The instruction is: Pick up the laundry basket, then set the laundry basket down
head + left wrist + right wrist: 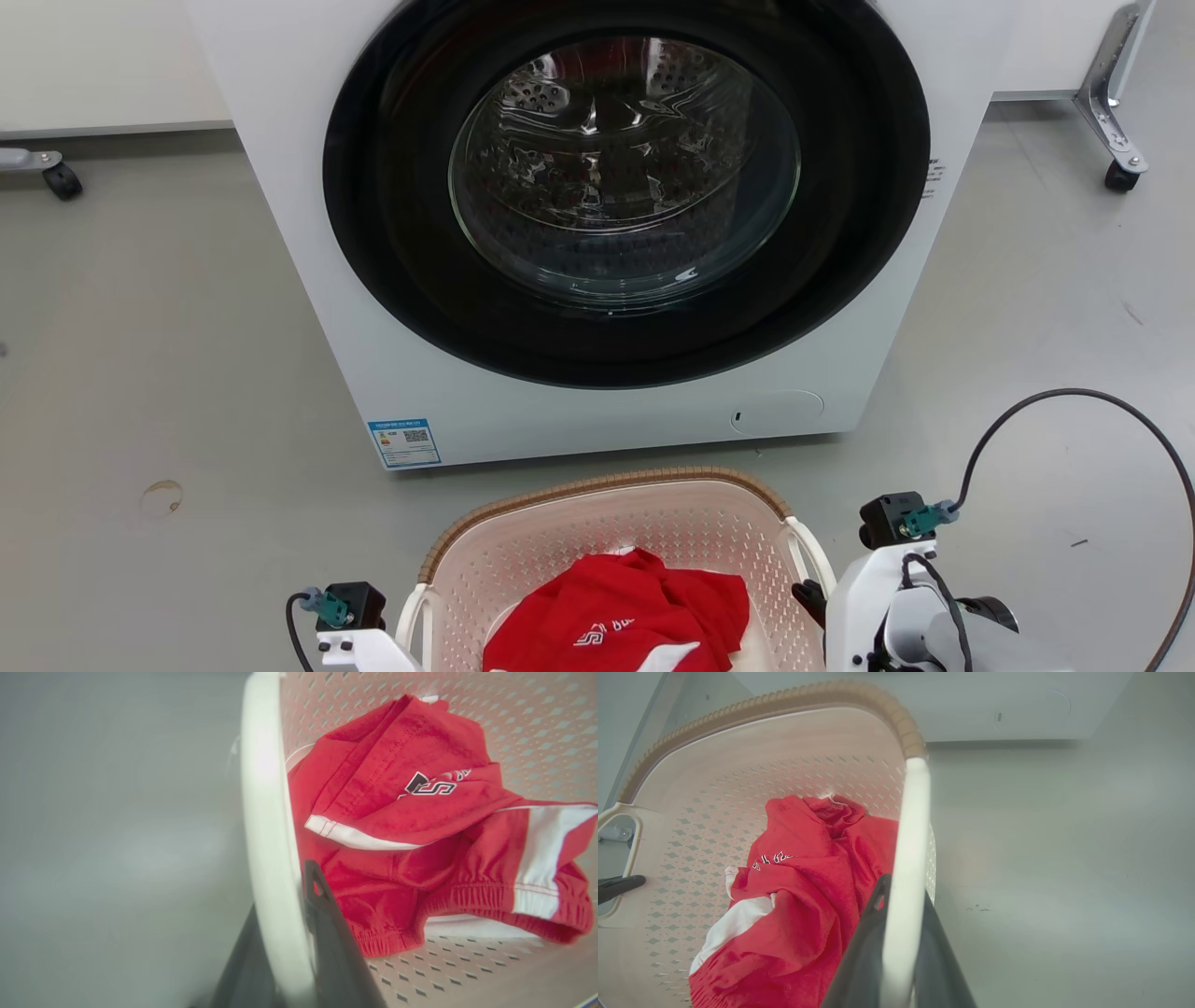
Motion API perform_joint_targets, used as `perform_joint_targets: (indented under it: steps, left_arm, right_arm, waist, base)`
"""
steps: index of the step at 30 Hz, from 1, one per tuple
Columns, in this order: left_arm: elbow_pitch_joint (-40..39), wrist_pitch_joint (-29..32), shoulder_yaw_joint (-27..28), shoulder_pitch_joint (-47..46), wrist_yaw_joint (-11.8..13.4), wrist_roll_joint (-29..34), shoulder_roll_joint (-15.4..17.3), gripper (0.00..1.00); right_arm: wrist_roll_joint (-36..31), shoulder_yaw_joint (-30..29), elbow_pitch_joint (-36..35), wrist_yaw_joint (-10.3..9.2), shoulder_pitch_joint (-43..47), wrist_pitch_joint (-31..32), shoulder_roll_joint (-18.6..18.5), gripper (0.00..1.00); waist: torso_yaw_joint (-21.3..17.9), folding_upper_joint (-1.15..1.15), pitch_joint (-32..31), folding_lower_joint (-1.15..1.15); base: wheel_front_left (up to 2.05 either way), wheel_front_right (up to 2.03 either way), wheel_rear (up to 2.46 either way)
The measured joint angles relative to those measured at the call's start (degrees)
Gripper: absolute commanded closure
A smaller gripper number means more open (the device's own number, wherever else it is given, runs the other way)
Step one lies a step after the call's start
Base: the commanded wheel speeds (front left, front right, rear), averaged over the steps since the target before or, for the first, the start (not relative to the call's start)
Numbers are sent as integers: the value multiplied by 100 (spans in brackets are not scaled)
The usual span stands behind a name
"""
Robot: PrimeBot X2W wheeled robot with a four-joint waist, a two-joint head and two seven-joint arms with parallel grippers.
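1. Your left gripper [285,896] reaches along the laundry basket's [597,485] left handle [266,812]. One dark finger sits on each side, pinched nearly closed on the white loop.
2. Your right gripper [903,896] grips the right handle [910,835] the same way, jaws narrowed to the loop's thickness.
3. Your left forearm [364,649] and right forearm [864,597] sit low, flanking the basket's two short sides.
4. The basket is just in front of the washing machine [308,233], brown rim towards it. You cannot tell whether it rests on the grey floor [168,355] or hangs clear.
5. Red-and-white clothing [616,616] lies bunched in the basket's bottom.
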Motion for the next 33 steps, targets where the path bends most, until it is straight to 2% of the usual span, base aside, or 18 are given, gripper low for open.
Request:
perform_joint_targets:
  steps: [19, 33]
  left_arm:
    - [1, -76, -126, -23, 0, -54, 2, 100]
    - [36, -158, -223, -231, 0, -60, -30, 100]
  right_arm:
    - [36, 25, 12, 0, -3, -16, -3, 100]
    - [36, 31, 77, 0, -74, -144, -10, 100]
  waist:
    - [-11, 0, 81, 0]
    - [-33, 0, 450, 0]
  base:
    - [0, 0, 0]
    - [0, 0, 0]
